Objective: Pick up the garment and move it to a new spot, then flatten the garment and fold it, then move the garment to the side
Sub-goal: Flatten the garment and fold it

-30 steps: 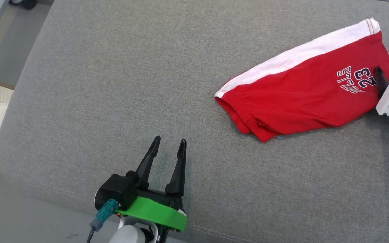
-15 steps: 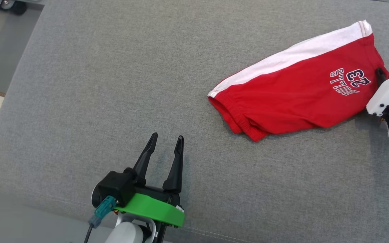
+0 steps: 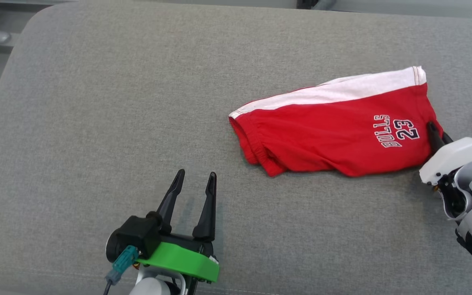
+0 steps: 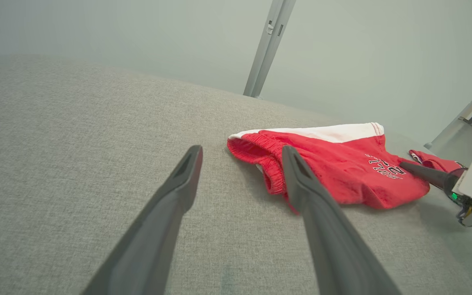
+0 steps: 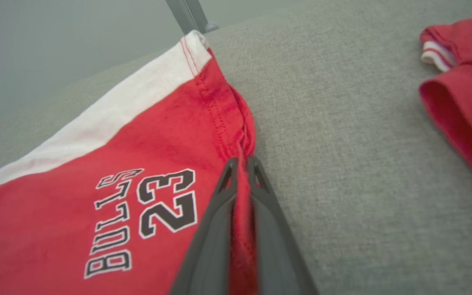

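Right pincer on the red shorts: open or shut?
Shut. The right pincer clamps a hem fold of the red fabric shorts with white stripe between its dark fingers.

Left gripper (image 4: 241, 153) spread wide above gray cushion (image 4: 76, 135); red shorts (image 4: 334, 180) just beyond; right gripper (image 4: 404, 165) touching their hem.

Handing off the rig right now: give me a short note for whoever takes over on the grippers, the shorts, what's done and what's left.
Left gripper: open, empty, above the grey cushion, apart from the red Bulls shorts.
Right gripper: shut on the shorts' leg hem, beside the 23 print.
Shorts: lying fairly flat on the cushion, waistband toward the robot's left; a second red garment lies apart on the right.
Done: hem gripped. Left: move, flatten, fold, set aside; how far along, I cannot tell.
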You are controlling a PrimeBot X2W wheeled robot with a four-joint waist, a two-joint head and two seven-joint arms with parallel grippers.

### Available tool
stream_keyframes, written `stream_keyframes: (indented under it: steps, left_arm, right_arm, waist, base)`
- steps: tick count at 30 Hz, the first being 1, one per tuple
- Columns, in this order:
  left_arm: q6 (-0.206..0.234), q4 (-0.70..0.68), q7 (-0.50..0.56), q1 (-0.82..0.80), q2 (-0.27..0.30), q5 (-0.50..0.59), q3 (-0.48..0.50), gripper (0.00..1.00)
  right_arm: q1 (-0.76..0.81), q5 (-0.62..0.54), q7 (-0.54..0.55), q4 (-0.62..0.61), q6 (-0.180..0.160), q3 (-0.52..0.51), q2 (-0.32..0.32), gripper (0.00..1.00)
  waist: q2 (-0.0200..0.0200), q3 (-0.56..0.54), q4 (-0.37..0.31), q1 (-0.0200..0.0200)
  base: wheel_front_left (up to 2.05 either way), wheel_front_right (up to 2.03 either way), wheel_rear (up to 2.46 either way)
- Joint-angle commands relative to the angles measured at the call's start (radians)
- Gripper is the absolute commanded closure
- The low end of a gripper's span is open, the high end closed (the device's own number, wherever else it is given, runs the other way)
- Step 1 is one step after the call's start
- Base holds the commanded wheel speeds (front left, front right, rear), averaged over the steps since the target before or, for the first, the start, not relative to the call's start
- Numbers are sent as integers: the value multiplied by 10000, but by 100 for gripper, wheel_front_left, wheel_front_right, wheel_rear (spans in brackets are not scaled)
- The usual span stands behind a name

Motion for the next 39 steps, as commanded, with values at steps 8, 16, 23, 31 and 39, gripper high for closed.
stream_keyframes:
  steps: [8, 16, 23, 31, 39]
  left_arm:
    - [52, -29, -19, 441, 19, 297, 262, 0]
    - [-36, 25, -19, 556, 19, 366, 341, 0]
    - [-14, 130, -19, 648, 19, 337, 311, 0]
    - [-35, 251, -19, 720, 19, 226, 113, 0]
    - [-3, 340, -19, 827, 19, 180, -3, 0]
  right_arm:
    - [1184, -6, -216, -738, -6, -357, -51, 100]
    - [1955, -901, -227, -1221, -6, -1202, 214, 100]
    - [2289, -1647, -229, -1445, -6, -1825, 513, 100]
    - [1980, -2668, -227, -1949, -6, -1866, 954, 100]
    - [1591, -3107, -148, -2792, -4, -1467, 1669, 100]
  waist:
    - [0, -729, -1069, 0]
    - [0, -969, -1631, 0]
    - [0, -1244, -1825, 0]
    - [0, -1548, -1701, 0]
    - [0, -1855, -1353, 0]
  base:
    - [0, 0, 0]
    - [0, 0, 0]
    - [0, 0, 0]
    - [0, 0, 0]
    - [0, 0, 0]
